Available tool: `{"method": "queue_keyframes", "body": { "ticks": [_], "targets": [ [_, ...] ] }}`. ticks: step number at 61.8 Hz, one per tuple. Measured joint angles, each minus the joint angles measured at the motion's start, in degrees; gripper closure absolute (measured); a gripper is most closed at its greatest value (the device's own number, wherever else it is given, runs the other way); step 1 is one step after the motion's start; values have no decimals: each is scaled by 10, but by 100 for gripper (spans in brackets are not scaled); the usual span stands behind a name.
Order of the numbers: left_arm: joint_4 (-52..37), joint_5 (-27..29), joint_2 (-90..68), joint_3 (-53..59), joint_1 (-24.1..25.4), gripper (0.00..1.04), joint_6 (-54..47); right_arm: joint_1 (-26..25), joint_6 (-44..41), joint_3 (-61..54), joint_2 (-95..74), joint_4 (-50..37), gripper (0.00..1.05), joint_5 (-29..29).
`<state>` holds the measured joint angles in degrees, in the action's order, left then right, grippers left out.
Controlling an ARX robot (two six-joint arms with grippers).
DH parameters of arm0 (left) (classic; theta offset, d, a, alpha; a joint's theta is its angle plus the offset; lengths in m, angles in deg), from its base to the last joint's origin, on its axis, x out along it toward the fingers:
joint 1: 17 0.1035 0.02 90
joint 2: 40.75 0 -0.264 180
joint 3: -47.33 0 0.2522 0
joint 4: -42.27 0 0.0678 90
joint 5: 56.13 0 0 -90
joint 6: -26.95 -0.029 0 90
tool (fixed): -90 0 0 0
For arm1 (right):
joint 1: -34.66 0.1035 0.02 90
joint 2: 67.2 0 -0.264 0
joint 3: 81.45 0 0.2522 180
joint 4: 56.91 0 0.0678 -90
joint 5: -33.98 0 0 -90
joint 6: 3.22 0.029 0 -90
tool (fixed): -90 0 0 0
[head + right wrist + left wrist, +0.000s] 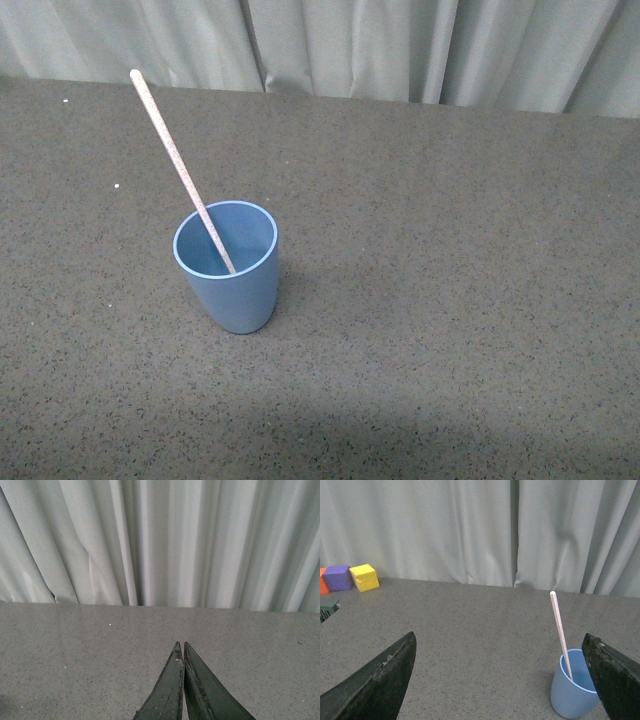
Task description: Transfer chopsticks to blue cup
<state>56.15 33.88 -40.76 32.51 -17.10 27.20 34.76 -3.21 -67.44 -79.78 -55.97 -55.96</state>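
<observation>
The blue cup (229,265) stands upright on the dark speckled table, left of the middle in the front view. The chopstick (178,160) stands inside it, leaning up and to the left, its lower end in the cup. Both also show in the left wrist view, the cup (573,692) and the chopstick (559,629). My left gripper (500,639) is open and empty, back from the cup, its dark fingers (380,677) spread wide. My right gripper (180,645) is shut and empty over bare table. Neither arm shows in the front view.
Orange, purple (338,577) and yellow (364,577) foam blocks sit at the table's back edge in the left wrist view, with a dark object (327,608) near them. A grey curtain (400,45) hangs behind the table.
</observation>
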Motion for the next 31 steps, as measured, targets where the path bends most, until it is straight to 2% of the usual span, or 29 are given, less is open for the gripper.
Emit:
{"method": "queue_keyframes", "body": {
  "ticks": [12, 19, 28, 31],
  "targets": [
    [0, 0, 0, 0, 0, 7, 0, 0, 0, 0, 26, 26, 104, 0],
    [0, 0, 0, 0, 0, 7, 0, 0, 0, 0, 99, 120, 104, -2],
    [0, 0, 0, 0, 0, 7, 0, 0, 0, 0, 123, 127, 104, -1],
    [0, 0, 0, 0, 0, 7, 0, 0, 0, 0, 123, 127, 97, -2]
  ]
}}
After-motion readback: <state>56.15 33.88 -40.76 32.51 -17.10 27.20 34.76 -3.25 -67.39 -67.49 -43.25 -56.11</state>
